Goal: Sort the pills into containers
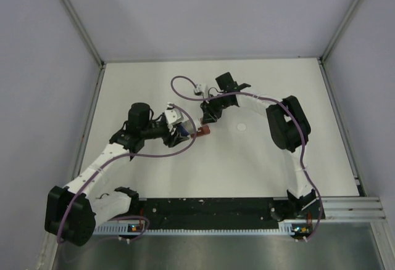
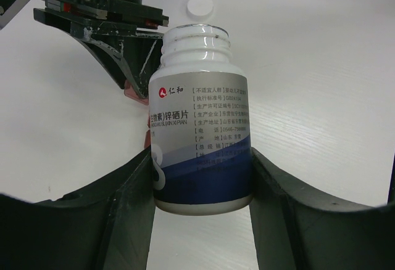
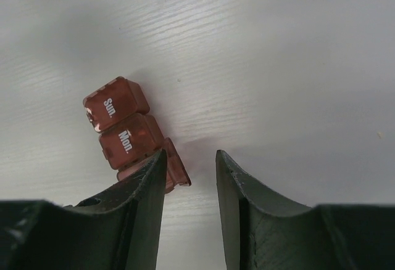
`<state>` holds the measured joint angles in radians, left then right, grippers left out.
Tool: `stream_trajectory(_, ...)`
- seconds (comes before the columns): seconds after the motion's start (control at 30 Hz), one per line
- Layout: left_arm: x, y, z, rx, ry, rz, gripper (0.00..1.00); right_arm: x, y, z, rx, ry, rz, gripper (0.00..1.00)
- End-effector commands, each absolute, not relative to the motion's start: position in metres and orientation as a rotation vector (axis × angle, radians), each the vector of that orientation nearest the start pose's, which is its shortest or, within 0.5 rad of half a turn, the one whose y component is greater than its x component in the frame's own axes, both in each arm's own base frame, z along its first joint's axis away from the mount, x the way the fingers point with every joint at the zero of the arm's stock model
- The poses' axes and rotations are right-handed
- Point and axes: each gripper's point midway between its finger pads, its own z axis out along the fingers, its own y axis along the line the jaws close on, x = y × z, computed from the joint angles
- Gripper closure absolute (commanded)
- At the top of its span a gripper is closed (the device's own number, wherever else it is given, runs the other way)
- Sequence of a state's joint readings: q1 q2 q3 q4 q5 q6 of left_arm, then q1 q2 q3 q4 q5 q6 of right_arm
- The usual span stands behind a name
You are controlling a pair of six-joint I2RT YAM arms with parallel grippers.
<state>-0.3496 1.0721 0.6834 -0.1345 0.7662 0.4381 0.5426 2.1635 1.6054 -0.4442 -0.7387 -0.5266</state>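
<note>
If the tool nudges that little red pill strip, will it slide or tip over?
Probably slides rather than tips: the pill strip lies flat and low on the smooth table. Likely light and stiff, being small moulded plastic.

White bottle (image 2: 200, 128) at centre frame wears a silver-and-navy label with a red logo, and the reddish-brown containers (image 3: 125, 133) at left carry white day lettering.

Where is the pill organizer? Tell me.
In the top view the pill organizer lies mid-table, between the held bottle on its left and the right claw.
</note>
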Motion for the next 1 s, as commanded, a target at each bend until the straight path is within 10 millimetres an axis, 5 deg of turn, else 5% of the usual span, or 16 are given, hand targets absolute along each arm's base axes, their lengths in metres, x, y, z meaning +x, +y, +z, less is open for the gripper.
stream_trajectory(0.0, 0.261, -0.211, 0.195, 1.18, 1.549, -0.71, 1.0, 0.374, 0.357, 0.069, -1.506, 1.854, 0.955, 0.64)
stream_trajectory(0.97, 0.26, -0.21, 0.195, 1.18, 1.55, -0.698, 1.0, 0.365, 0.349, 0.095, -1.497, 1.837, 0.924, 0.85)
